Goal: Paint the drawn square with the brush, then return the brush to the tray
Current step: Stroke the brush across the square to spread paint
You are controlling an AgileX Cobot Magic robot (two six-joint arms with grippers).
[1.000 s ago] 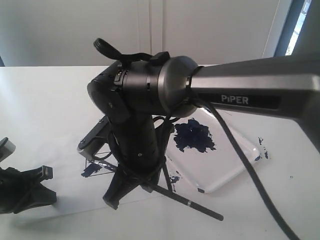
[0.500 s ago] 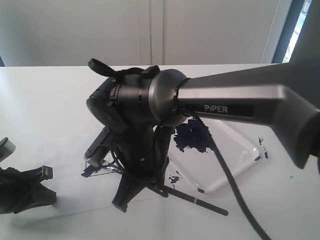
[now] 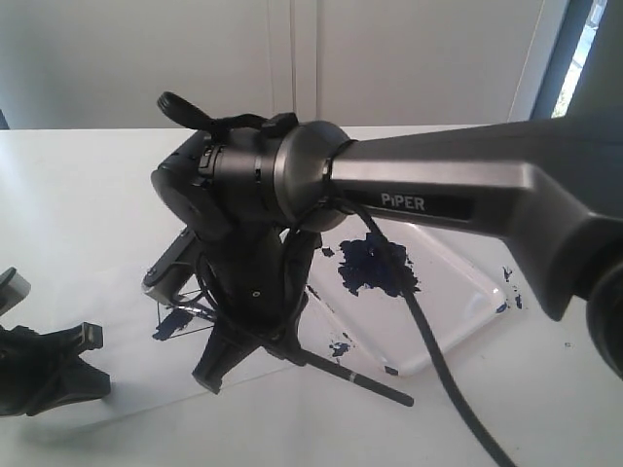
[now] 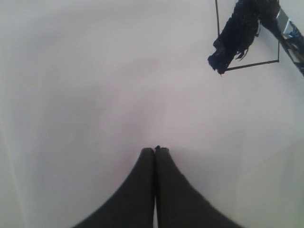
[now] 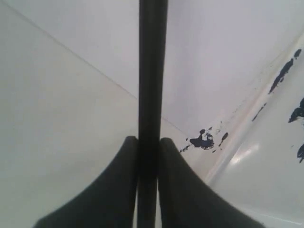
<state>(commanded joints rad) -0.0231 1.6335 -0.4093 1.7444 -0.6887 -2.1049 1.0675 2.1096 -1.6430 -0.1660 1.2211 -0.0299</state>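
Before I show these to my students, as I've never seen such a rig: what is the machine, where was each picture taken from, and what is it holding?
It is a robot with two arms, each ending in a gripper. The wide picture comes from a camera off the arms; the other two from wrist cameras. The right gripper is shut on the brush, whose tip meets the blue-smeared drawn square. The left gripper is shut, empty. The paint-blotched tray lies on the white table.
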